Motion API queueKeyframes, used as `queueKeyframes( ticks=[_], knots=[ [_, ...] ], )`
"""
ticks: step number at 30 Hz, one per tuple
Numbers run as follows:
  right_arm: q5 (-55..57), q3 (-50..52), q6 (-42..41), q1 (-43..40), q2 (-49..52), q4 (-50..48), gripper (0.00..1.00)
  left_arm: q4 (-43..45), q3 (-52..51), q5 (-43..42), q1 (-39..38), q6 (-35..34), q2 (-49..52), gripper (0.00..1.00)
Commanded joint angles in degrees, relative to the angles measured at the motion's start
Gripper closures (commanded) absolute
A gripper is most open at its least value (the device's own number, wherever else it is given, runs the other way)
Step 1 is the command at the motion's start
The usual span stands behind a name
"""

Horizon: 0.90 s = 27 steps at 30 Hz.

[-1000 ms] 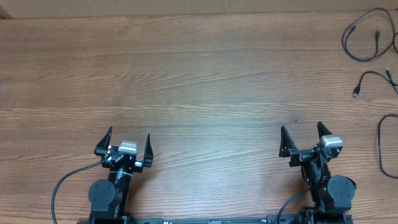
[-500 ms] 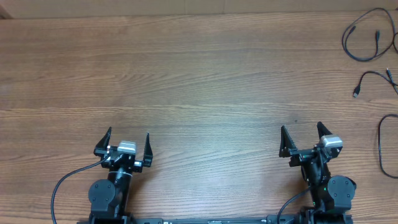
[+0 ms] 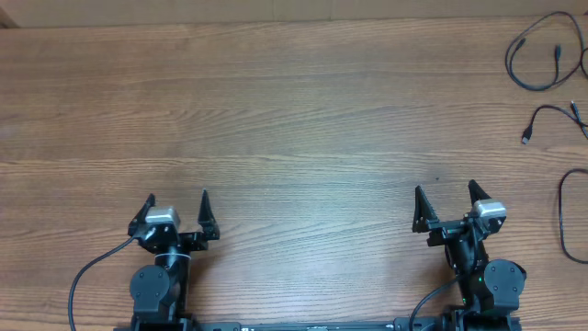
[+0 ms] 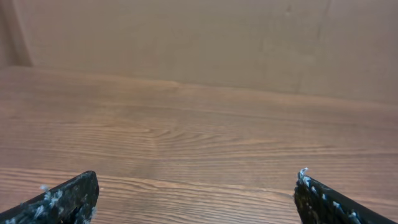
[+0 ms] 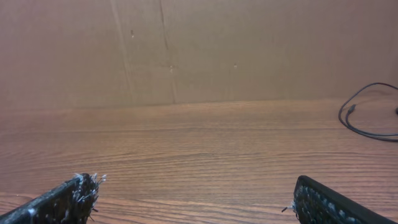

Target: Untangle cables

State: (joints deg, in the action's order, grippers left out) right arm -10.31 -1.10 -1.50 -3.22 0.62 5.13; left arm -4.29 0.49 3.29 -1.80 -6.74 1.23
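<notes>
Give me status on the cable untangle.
Done: the upper cable, middle cable and lower cable lie apart along the table's right edge; whether the upper loop is one cable is unclear. In hand: nothing; left claw and right claw are open, empty. Left: at most the upper loop.

left fingers [image 3: 203,206] spread wide, right fingers [image 3: 419,204] spread wide, both pairs empty, pointing forward
</notes>
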Motion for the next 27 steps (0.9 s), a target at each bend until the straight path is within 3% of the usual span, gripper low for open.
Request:
queueKeyframes(
  ticks=[1, 27],
  knots=[
    [-0.2, 0.2, 0.0, 0.3, -0.4, -0.3, 0.0, 0.2, -0.2, 0.6, 1.7, -2.3, -0.5, 0.0],
    [-0.2, 0.2, 0.0, 0.3, -0.4, -0.3, 0.0, 0.1, -0.2, 0.2, 0.9, -0.5, -0.5, 0.0]
  ],
)
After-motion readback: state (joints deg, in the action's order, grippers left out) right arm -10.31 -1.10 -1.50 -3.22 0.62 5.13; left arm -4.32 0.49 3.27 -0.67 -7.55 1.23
